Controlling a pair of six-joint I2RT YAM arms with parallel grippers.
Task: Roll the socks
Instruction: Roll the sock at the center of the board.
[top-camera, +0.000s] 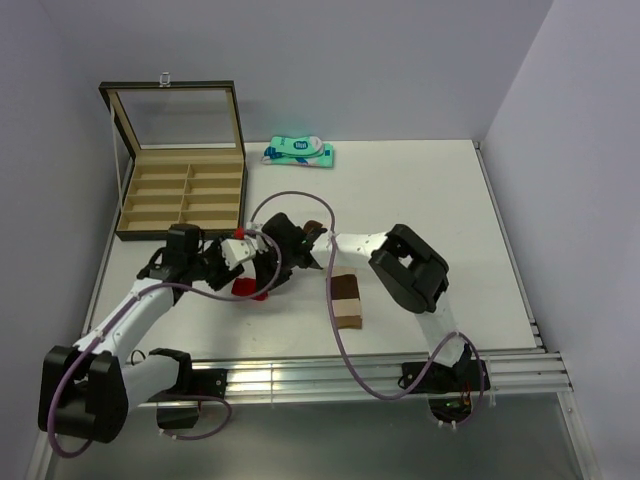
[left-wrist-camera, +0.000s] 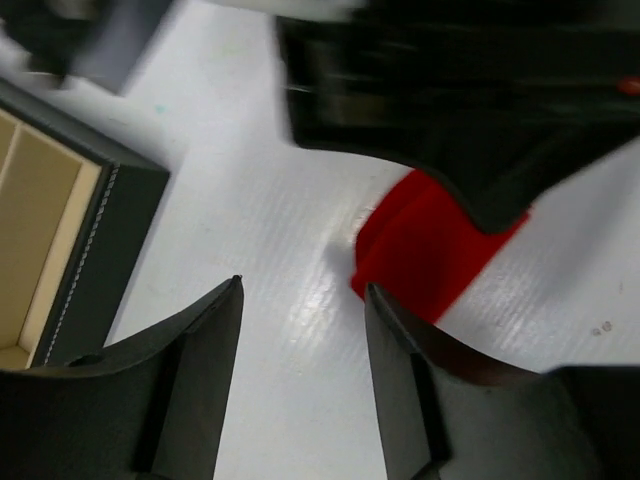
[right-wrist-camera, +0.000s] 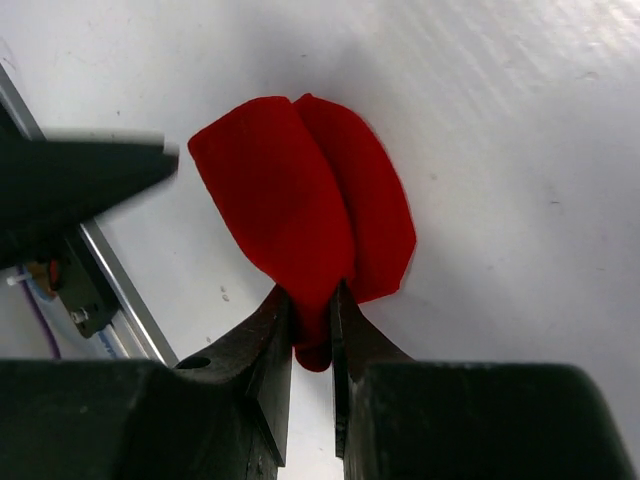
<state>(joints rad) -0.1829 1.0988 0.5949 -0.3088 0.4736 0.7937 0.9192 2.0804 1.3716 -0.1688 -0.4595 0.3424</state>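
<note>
The red sock (right-wrist-camera: 300, 200) lies folded in two lobes on the white table, and my right gripper (right-wrist-camera: 312, 295) is shut on its near edge. From above, the red sock (top-camera: 245, 288) peeks out under both grippers at centre left. My left gripper (left-wrist-camera: 305, 290) is open just beside the red sock (left-wrist-camera: 420, 250), with only bare table between its fingers. In the top view the left gripper (top-camera: 228, 272) and right gripper (top-camera: 262, 283) nearly meet. The beige sock (top-camera: 347, 298) with brown bands lies flat to the right, untouched.
An open black box (top-camera: 180, 160) with beige compartments stands at the back left; its corner (left-wrist-camera: 90, 240) is close to my left gripper. A teal-and-white packet (top-camera: 298, 151) lies at the back edge. Metal rails (top-camera: 380, 370) run along the table's front.
</note>
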